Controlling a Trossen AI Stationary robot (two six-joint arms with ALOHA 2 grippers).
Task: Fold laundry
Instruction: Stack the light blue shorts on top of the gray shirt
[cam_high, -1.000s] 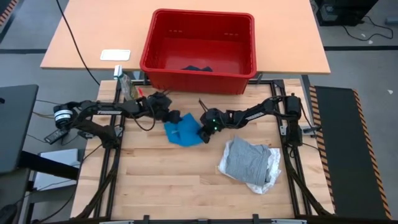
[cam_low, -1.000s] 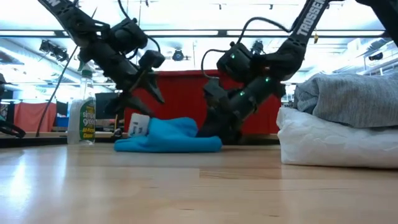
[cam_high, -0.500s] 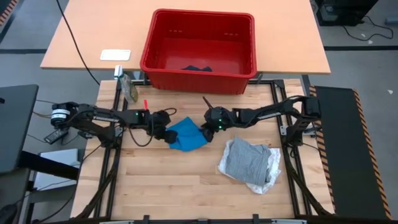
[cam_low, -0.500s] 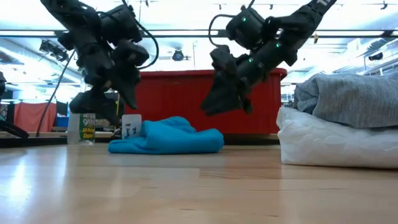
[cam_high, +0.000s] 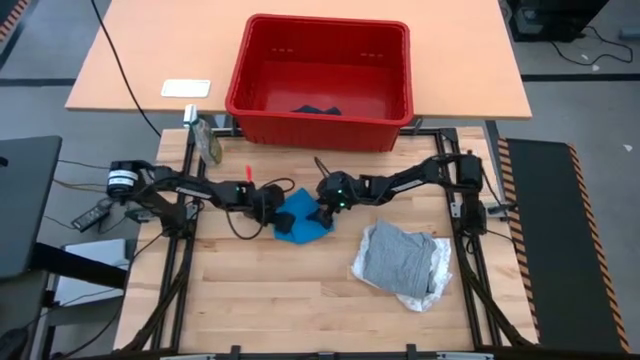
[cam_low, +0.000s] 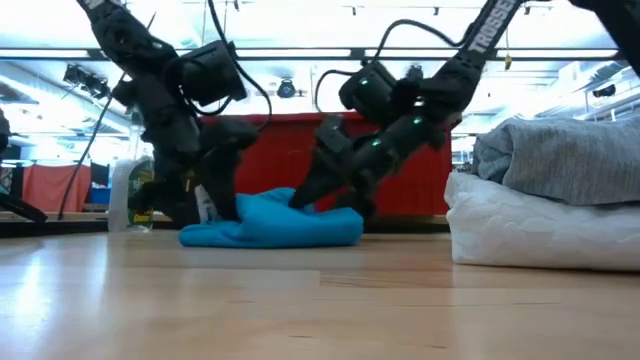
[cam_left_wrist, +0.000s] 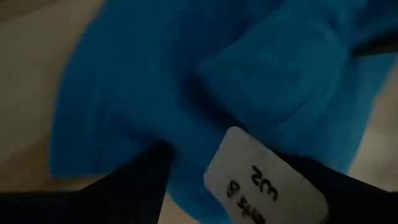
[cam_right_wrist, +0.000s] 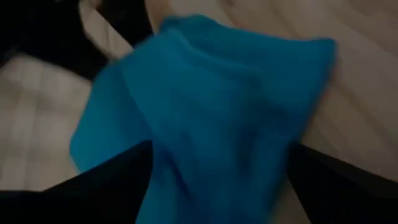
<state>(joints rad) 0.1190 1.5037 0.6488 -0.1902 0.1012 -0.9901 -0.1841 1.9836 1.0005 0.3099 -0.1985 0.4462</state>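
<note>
Bright blue garment (cam_high: 303, 217) lies bunched at mid-table, no clean fold in it yet.

High view: left gripper (cam_high: 275, 208) sits at the garment's 9 o'clock edge, right gripper (cam_high: 321, 203) at its 2 o'clock edge. Grey garment (cam_high: 397, 257) rests folded on the white lacy garment (cam_high: 434, 270), at 4 o'clock from the blue one, apart from it. Dark navy garment (cam_high: 316, 109) is inside the red basket (cam_high: 322, 64), at 12 o'clock.

Low view: both grippers are low on the blue garment, one at each end; the cloth lies flat on the table (cam_low: 320, 300), nothing lifted.

Left wrist view: fingers (cam_left_wrist: 134, 180) spread wide astride the cloth, a white label (cam_left_wrist: 264, 180) between them.

Right wrist view: fingers (cam_right_wrist: 118, 174) wide either side of blue cloth, not pinching.

Judgement: folding of the blue piece is in hand, both tools wide and holding nothing. Next move calls for closing on opposite edges, then lifting one side over the other.
</note>
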